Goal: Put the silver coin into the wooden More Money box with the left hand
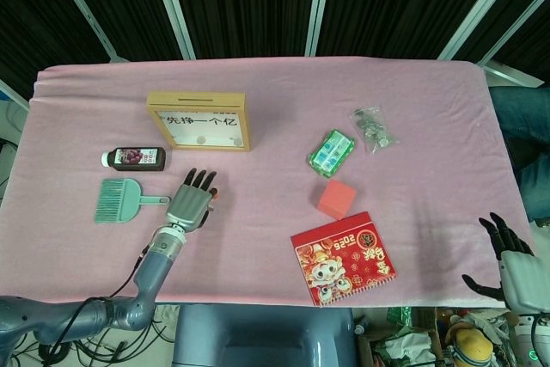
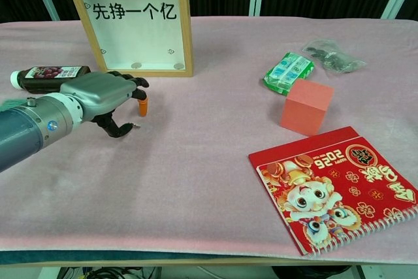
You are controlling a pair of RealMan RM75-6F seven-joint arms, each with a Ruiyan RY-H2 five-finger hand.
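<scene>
The left robot hand (image 2: 108, 99) hovers, fingers curled, before the wooden More Money box (image 2: 128, 21).

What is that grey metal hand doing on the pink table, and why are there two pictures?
It is a robot with two arms, and each arm ends in a hand with fingers. One picture comes from a camera in its head, looking down. The other comes from a camera in its chest, looking across the table.

The left hand hangs low over the pink cloth with its fingers curled down. I cannot see a coin in it, so I cannot tell whether it holds one. The right hand waits off the table's edge, holding nothing.

On the cloth are a wooden box with two coins inside, a dark bottle, a small green brush, a green packet, a pink block, a red calendar and a clear bag.
</scene>
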